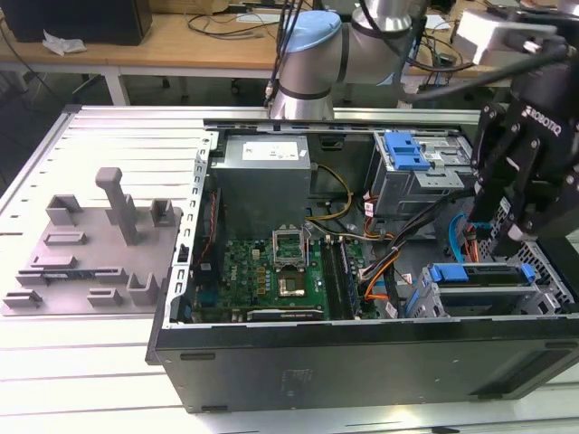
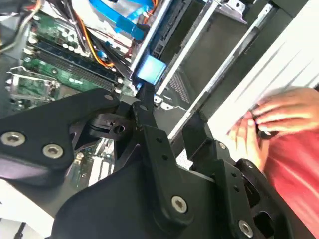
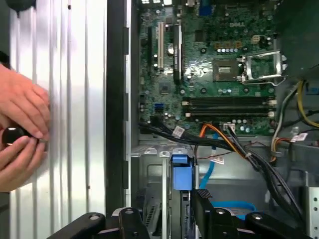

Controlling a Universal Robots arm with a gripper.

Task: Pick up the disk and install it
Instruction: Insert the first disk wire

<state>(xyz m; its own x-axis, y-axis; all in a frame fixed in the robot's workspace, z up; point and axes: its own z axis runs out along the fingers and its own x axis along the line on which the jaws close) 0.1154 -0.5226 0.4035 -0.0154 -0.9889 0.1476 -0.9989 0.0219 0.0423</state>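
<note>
Disk (image 1: 484, 275) looks parked in the lower drive bay on the exterior view's right, with its blue latch (image 3: 181, 172) facing up. The gripper (image 3: 169, 216) hangs right over it, jaws spread either side of the latch and clamping nothing afaict. My worries: a crooked push could jam the rails, and the loose cables (image 1: 389, 271) beside the bay might snag.

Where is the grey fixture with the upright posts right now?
In the exterior view the grey fixture lies on the slatted table at that view's left, close beside the outer wall of the open computer case.
</note>
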